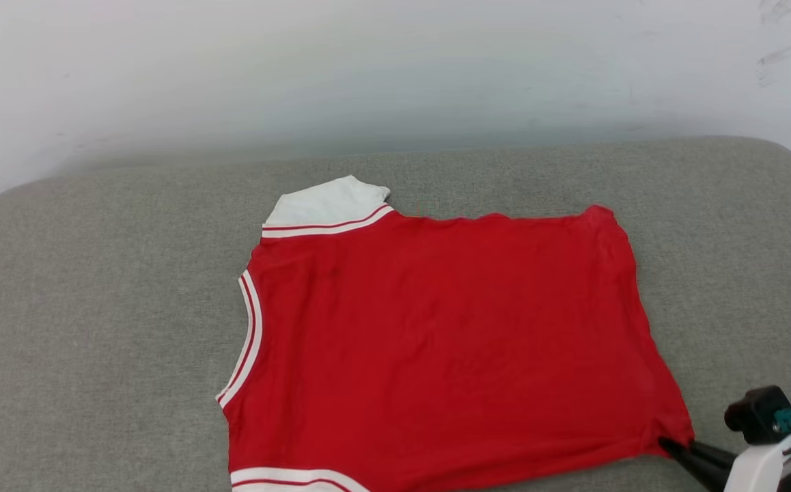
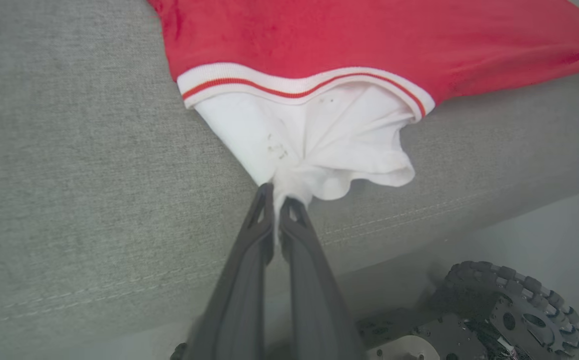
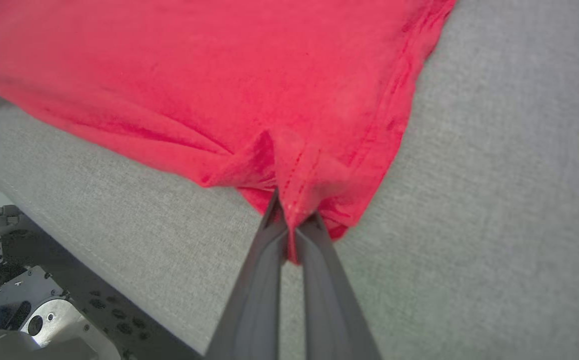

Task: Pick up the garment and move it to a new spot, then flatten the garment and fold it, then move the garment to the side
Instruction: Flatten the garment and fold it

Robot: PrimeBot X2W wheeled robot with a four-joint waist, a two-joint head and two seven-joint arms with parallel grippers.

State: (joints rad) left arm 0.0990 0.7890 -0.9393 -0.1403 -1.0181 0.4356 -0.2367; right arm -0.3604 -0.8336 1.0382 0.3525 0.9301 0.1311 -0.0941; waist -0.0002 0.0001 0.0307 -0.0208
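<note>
Red shirt (image 1: 450, 342) lies spread flat on grey cushion (image 1: 95, 307). Left claw (image 2: 279, 196) clenched on white sleeve (image 2: 314, 140); right claw (image 3: 293, 216) clenched on hem corner (image 3: 302, 185). Fabric likely soft, light, limp; corners best hold, kept taut.

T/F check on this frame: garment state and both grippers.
1. The left gripper is shut on the garment at a white sleeve. True.
2. The right gripper hangs open. False: it is shut on a red hem corner of the garment.
3. The garment lies spread on a grey cushion. True.
4. A black number shows on the upward face. False: the upward face is plain red.
</note>
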